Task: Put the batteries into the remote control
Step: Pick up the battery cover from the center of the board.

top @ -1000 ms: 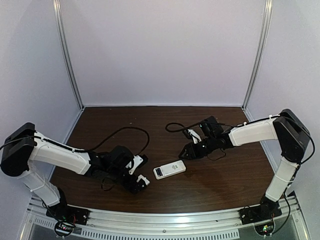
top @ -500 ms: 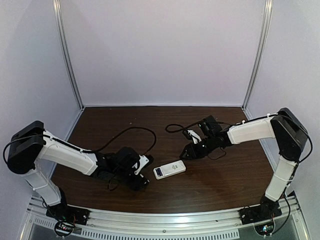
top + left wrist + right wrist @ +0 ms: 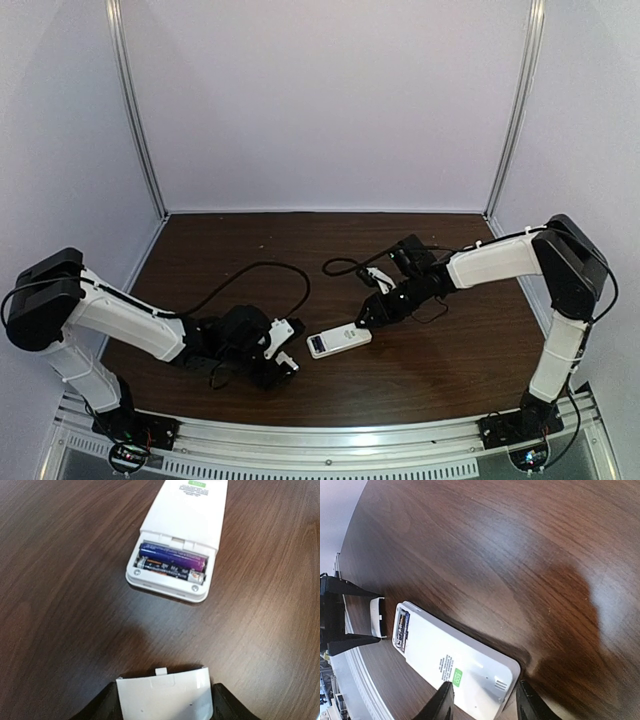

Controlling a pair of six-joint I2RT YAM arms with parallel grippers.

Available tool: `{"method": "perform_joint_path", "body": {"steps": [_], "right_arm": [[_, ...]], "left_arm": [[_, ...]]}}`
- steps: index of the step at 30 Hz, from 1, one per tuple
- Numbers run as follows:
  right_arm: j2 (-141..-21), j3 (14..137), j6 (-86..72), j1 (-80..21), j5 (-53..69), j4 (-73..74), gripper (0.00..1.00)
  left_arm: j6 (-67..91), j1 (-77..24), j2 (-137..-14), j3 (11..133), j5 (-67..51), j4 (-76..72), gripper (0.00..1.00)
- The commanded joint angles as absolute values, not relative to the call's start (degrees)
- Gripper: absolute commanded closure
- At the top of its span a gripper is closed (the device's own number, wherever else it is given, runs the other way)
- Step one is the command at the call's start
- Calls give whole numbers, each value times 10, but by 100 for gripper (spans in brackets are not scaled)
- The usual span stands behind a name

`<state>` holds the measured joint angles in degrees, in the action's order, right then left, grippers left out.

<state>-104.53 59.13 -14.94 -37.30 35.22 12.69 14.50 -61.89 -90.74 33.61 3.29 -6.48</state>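
Observation:
The remote control point(image 3: 338, 341) lies back up on the brown table. In the left wrist view point(image 3: 182, 520) its open compartment holds one purple-blue and one black battery side by side. My left gripper point(image 3: 284, 346) sits just left of the remote, shut on the plain white cover slab point(image 3: 165, 695), whose tab points at the compartment. My right gripper point(image 3: 366, 312) is open at the remote's other end. In the right wrist view its fingers point(image 3: 442, 702) straddle that end of the remote point(image 3: 455, 660). I cannot tell if they touch it.
Black cables point(image 3: 262, 268) point(image 3: 345, 262) loop over the table behind the left gripper and behind the right gripper. White walls with metal posts enclose the table on three sides. The metal rail point(image 3: 330, 440) with the arm bases runs along the near edge.
My left gripper has shifted with the cover, staying just left of the remote. My right gripper has moved down and left, closer onto the remote's right end.

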Motion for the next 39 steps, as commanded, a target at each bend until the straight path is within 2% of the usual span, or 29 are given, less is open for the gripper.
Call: {"method": "perform_joint_path", "body": {"steps": [1, 6, 13, 28, 34, 39], "right_arm": [[-1070, 613, -131, -380, 374, 133, 58], [-1076, 620, -123, -381, 384, 118, 61], [-1103, 653, -109, -381, 402, 120, 66], [-1106, 653, -116, -388, 428, 110, 66], [-1096, 649, -132, -385, 429, 97, 59], [-1080, 642, -146, -377, 430, 84, 57]], "left_arm": [[133, -621, -914, 302, 11, -49, 40], [104, -621, -904, 278, 6, -98, 49], [42, -621, -876, 239, 13, -178, 55], [33, -621, -919, 295, 0, -267, 54], [29, -620, -936, 311, -25, -285, 54], [22, -611, -939, 325, -34, -274, 54]]}}
